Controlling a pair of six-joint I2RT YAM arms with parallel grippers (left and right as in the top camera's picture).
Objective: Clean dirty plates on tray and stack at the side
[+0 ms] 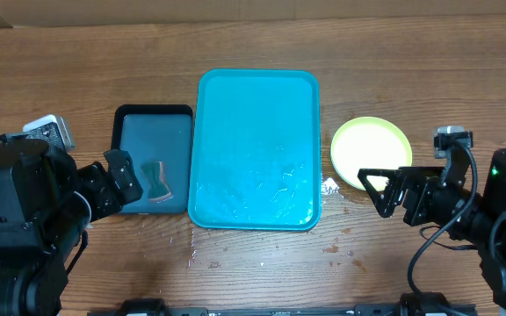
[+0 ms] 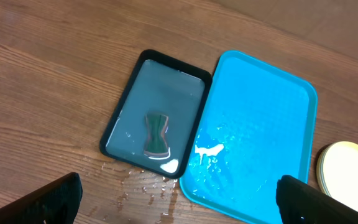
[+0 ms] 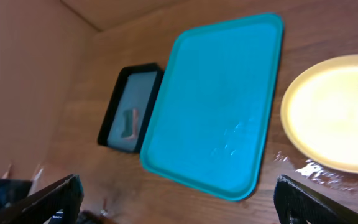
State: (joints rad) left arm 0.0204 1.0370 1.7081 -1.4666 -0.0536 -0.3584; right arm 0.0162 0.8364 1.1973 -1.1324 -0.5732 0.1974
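Closest in, both arms are sitting at the near edge of the worktop [image 1: 253,272]. The left hand [image 1: 123,175] is hanging by the near left corner of the black tray [image 1: 154,109], fingers spread wide apart and gripping nothing. The right hand [image 1: 378,189] is hovering just in front of the plate [image 1: 372,149], also wide apart and empty.

Water drops [image 1: 336,250] are lying scattered on the wood in front of the trays.

A bit further out, the turquoise tray [image 1: 253,132] is sitting in the middle with no plates on it, just a wet patch [image 1: 279,197] shining at its near end. The black tray is lying just beside it on the left, nearly touching, holding shallow water and a sponge [image 1: 155,182].

The plate, yellow-green rim and pale centre, is resting on the worktop just right of the turquoise tray, off it. I can't tell whether more plates are sitting under it. A small wet spot [image 1: 330,186] is glinting between it and the tray.
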